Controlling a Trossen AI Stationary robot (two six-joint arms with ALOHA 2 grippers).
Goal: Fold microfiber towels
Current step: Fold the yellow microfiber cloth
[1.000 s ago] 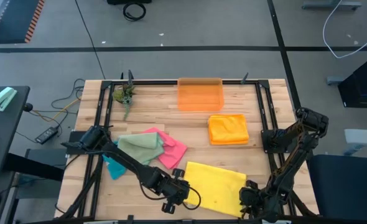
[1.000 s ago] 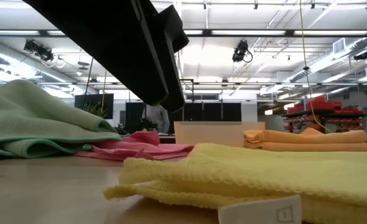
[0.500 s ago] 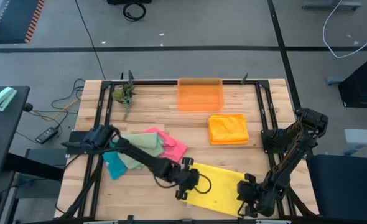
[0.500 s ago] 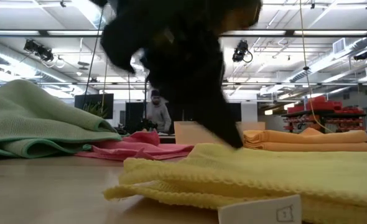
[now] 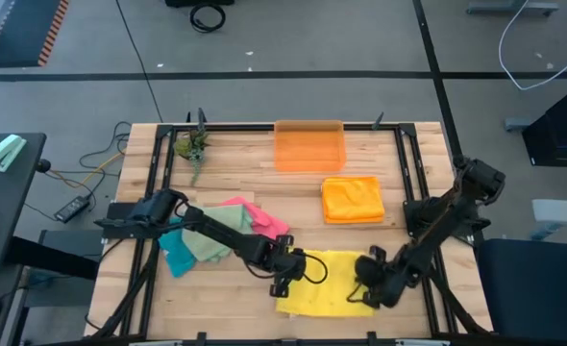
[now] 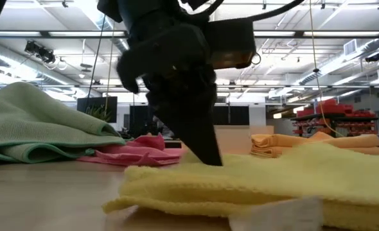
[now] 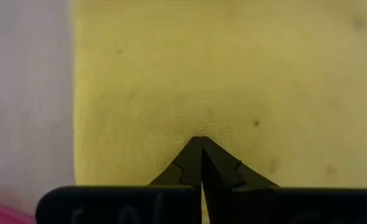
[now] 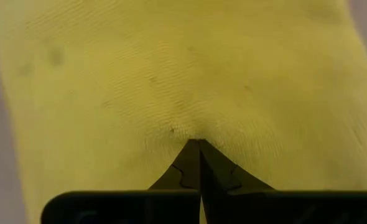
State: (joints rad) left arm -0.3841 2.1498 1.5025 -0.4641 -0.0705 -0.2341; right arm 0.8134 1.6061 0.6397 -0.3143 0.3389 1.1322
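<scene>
Both grippers press on the yellow towel (image 5: 327,288) at the table's (image 5: 418,173) near edge.

Left gripper (image 5: 285,274) is pressed on its left edge, right gripper (image 5: 365,284) on its right edge; the towel lies flat between them.

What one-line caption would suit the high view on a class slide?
Both grippers, left and right, press on the yellow towel beside the folded orange towel.

Overhead view. Left gripper (image 5: 285,273) and right gripper (image 5: 368,279) at opposite ends of the yellow towel (image 5: 324,293); orange towel (image 5: 352,199) folded beside the bin (image 5: 308,146).
</scene>
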